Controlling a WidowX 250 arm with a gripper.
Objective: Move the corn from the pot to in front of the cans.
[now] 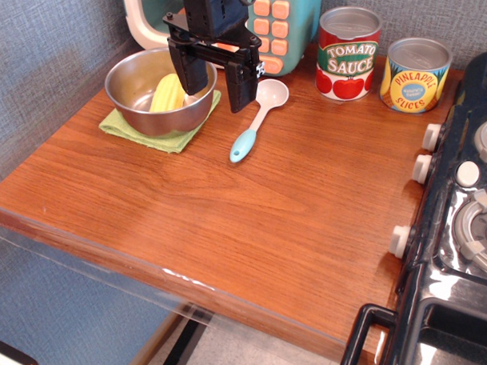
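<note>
shiny steel pot point(137, 106); glossy wooden table point(229, 215), matt green cloth point(126, 129)

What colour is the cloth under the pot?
Light green, seen in the only view: the cloth lies under the pot.

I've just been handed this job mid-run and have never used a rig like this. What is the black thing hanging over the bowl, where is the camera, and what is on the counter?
There is one picture, taken from above and in front of a wooden counter. The black thing is the robot arm's gripper, its hand. Its two fingers point down, spread apart, and hold nothing. One hangs over the right rim of the steel pot, the other just outside it.

The yellow corn lies in the pot, which stands on a green cloth. A white spoon with a blue handle lies to the right of the pot. At the back right stand two cans: the red tomato sauce can and the yellow pineapple can. A toy stove is at the right edge.
</note>
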